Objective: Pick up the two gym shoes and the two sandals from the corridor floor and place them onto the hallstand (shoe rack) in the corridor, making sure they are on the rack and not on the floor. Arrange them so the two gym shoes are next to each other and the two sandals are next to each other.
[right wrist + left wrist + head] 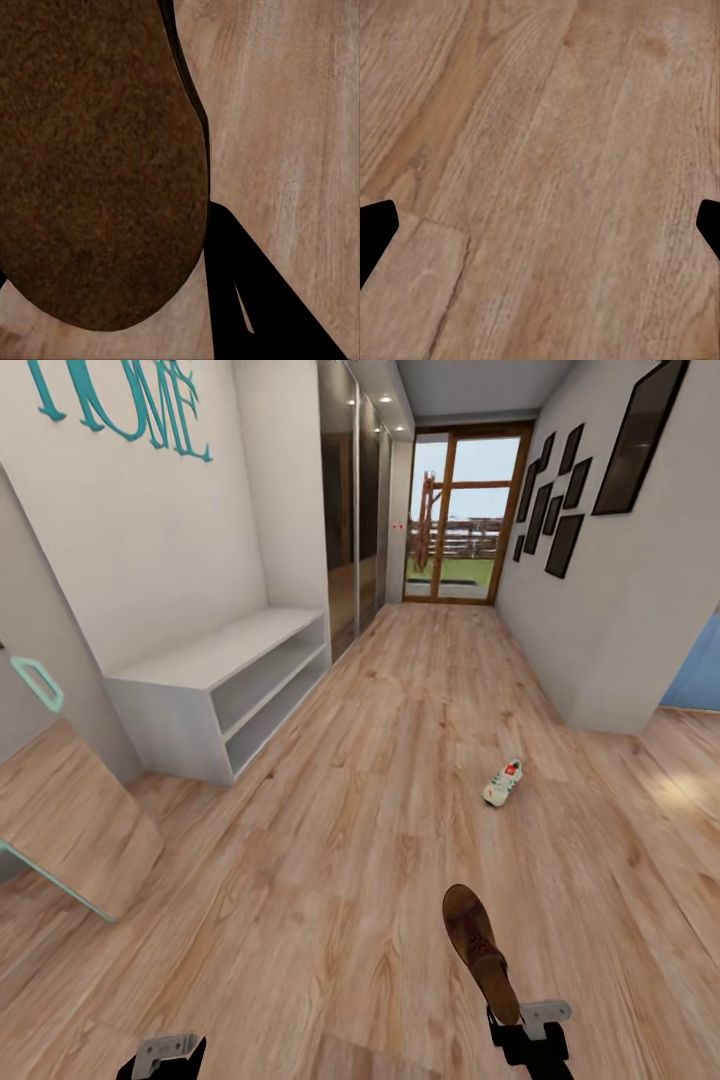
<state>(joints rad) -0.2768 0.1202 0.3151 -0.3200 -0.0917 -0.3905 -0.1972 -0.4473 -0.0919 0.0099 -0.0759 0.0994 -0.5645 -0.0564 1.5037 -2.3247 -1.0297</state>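
Note:
My right gripper [512, 1015] is shut on the heel end of one dark brown sandal [478, 945], held above the corridor floor [330, 840] with its toe pointing away from me. In the right wrist view the sandal's brown sole [97, 165] lies against a dark finger [247, 300]. One white gym shoe [503, 782] with a red patch lies on the floor ahead to the right, near the wall corner. My left gripper [165, 1055] is open and empty over bare planks, its fingertips [375, 232] spread wide. The hallstand is out of view.
A plain low grey bench [225, 690] with two open shelves stands against the left wall under teal lettering. A leaning mirror [60, 830] is at near left. Mirrored wardrobe doors [350, 510] and a glass door [465, 520] lie further down.

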